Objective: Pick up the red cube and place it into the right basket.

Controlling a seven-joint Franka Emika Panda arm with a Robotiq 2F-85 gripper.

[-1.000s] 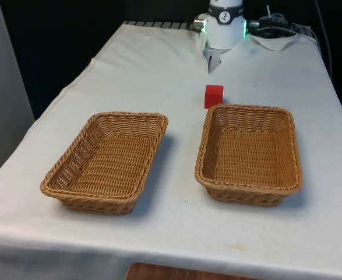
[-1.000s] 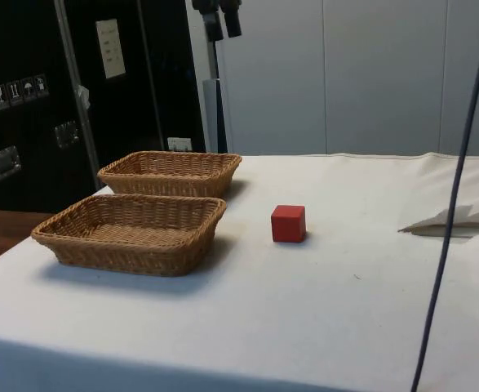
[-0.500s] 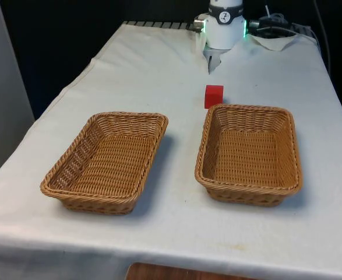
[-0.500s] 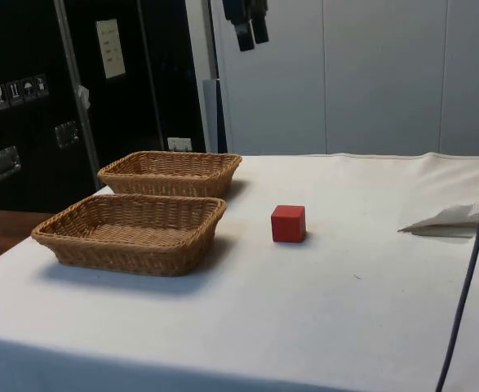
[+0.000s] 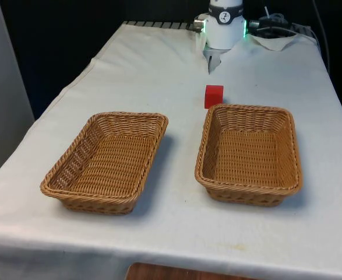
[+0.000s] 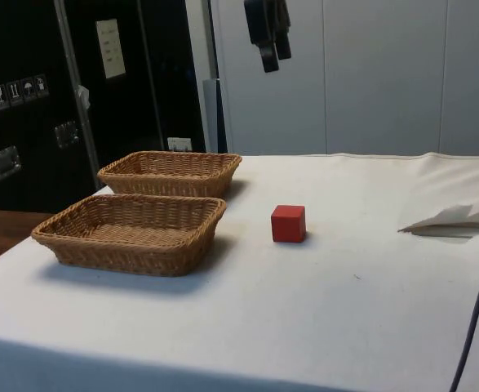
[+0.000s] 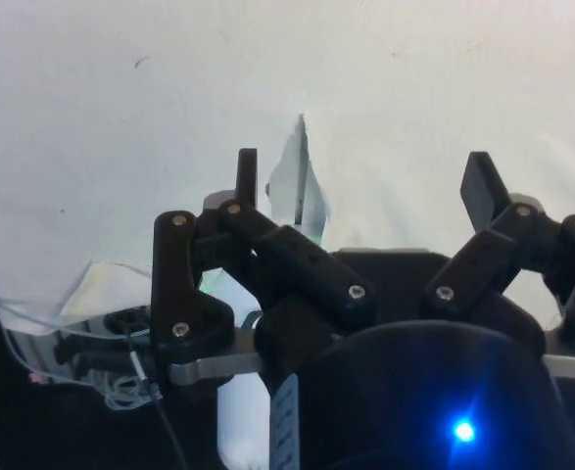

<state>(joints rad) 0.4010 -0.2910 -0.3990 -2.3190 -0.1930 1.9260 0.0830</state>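
Well, the red cube (image 5: pixel 214 96) sat on the white cloth (image 5: pixel 159 70) just beyond the far rim of the right basket (image 5: pixel 249 153), near that basket's left corner in the front view, close to the wicker but apparently not touching it. The left basket (image 5: pixel 108 160) lay beside its twin, a strip of cloth between them, and both were empty. From the side, the gripper (image 6: pixel 268 61) hung high above the table, well apart from the cube (image 6: pixel 288 223) and a little toward the baskets from it. Its fingers (image 7: pixel 247 176) stood wide apart with nothing between them, bare cloth beneath.

I judged this to be the approach, with the pick not yet begun. The next move called for bringing the claw over the cube, lowering it until the fingers straddled two opposite faces, and then closing. The nearby basket rim left little room on that side, so I thought the fingers would fare better on the cube's free sides.
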